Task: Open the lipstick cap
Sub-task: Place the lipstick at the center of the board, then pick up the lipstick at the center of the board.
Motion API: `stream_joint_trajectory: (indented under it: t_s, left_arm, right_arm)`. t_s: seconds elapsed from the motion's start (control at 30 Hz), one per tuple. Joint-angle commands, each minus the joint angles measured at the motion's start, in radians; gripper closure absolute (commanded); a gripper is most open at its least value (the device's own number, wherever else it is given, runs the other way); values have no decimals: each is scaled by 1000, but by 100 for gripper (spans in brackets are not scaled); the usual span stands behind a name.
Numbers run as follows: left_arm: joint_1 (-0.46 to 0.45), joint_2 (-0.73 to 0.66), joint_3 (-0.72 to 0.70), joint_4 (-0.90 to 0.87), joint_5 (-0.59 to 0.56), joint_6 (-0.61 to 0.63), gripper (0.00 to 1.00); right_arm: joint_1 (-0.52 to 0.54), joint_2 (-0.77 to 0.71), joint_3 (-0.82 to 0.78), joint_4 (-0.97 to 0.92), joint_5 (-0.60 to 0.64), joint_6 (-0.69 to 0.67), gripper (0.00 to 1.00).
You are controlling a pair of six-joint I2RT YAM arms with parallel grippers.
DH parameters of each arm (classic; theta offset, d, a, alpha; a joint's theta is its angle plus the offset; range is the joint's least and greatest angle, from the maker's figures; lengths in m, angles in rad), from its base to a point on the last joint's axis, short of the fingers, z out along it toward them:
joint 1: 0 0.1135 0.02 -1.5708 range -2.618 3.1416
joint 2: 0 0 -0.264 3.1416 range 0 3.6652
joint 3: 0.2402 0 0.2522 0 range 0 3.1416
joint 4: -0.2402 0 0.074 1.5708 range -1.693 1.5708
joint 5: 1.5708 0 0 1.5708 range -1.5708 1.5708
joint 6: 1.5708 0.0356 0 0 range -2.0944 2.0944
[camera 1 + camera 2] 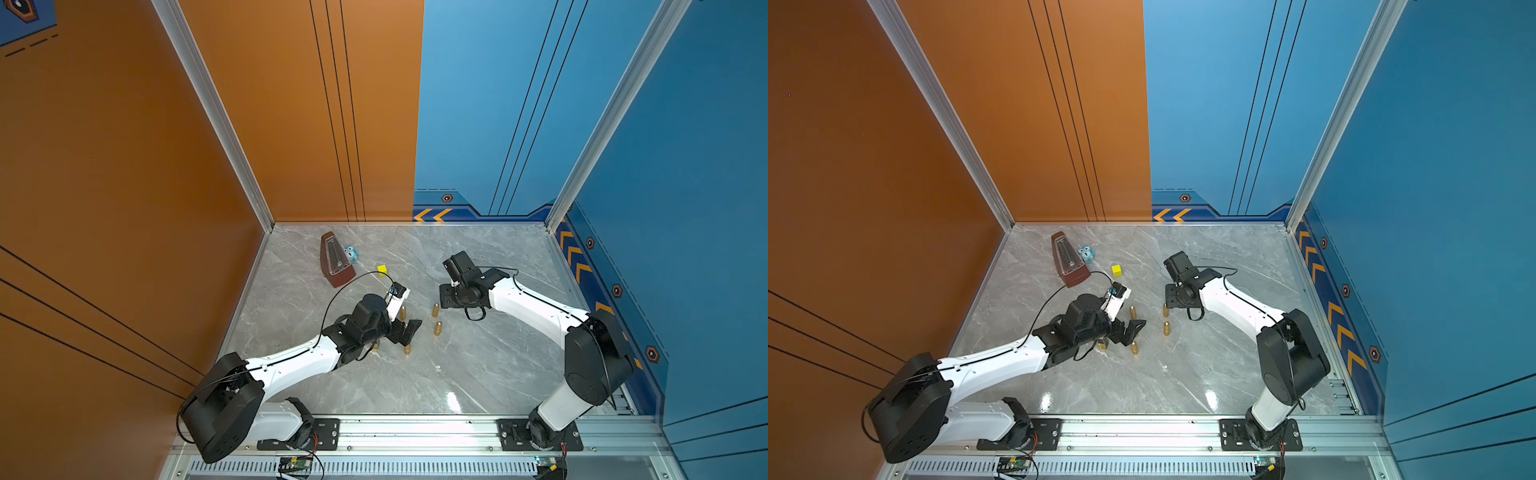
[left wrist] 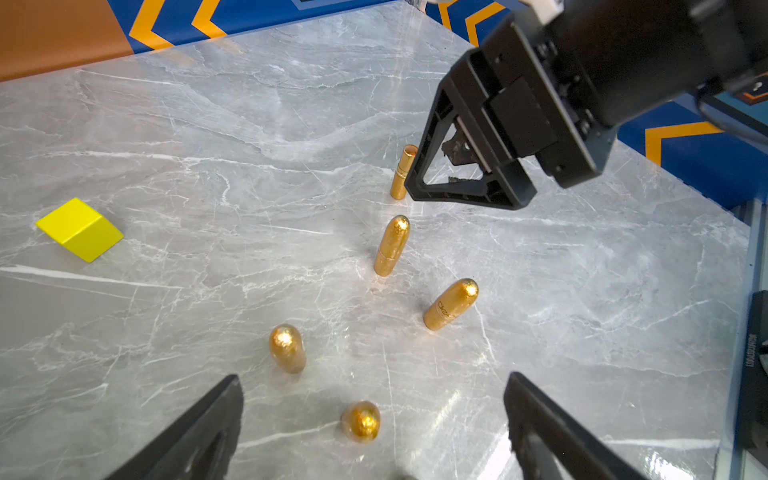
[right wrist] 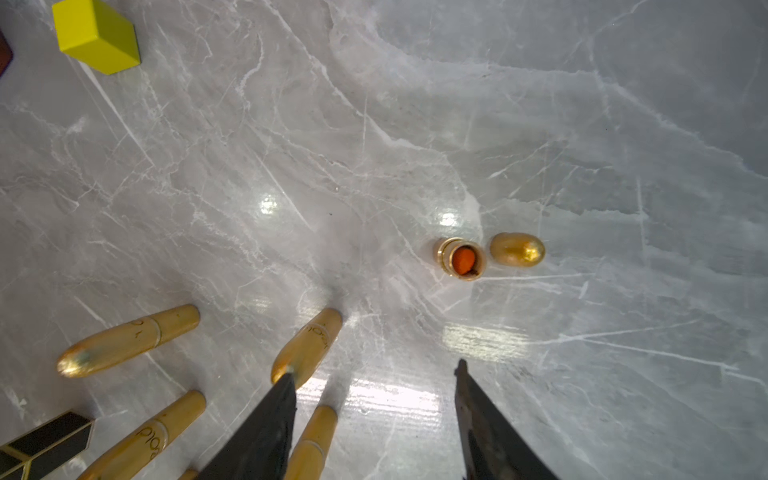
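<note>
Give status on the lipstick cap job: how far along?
Done: one lipstick stands uncapped with its orange stick showing, and its cap is set down just beside it on the marble.
In hand: nothing. The right end effector is open and empty, clear of both. The left end effector is wide open and empty.
Left: the other capped lipsticks nearby, if they count; otherwise probably just retracting.

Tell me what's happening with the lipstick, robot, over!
Left gripper open, empty. Right gripper open, empty. Lipstick uncapped, orange-red stick showing, cap beside it. Capped lipsticks stand close by, none in the way.
</note>
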Motion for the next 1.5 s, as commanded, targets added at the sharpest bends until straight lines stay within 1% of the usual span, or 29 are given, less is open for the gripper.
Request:
stream_joint_trajectory:
  t_s: [0.0, 0.17, 0.23, 0.43, 0.73, 1.07, 1.23, 1.47]
  left_arm:
    - [-17, -19, 25, -43, -23, 31, 1]
    - [-32, -17, 23, -46, -38, 36, 1]
    - [-37, -17, 22, -47, -45, 36, 2]
    - [-43, -11, 25, -46, -60, 39, 1]
    - [-45, -9, 29, -45, -82, 36, 1]
    - [-47, 7, 38, -45, -86, 37, 2]
    - [-46, 7, 41, -45, -87, 37, 1]
    - [-47, 10, 41, -45, -88, 36, 1]
  right_arm:
    - [29, 19, 38, -96, -53, 51, 37]
    - [68, 67, 68, -96, -27, 62, 36]
    - [69, 97, 87, -96, -39, 63, 36]
    - [72, 163, 131, -97, -11, 64, 42]
    - [66, 258, 188, -105, 15, 53, 55]
    - [63, 296, 192, -109, 27, 47, 64]
    - [63, 314, 197, -110, 21, 43, 66]
    - [63, 326, 206, -110, 42, 39, 72]
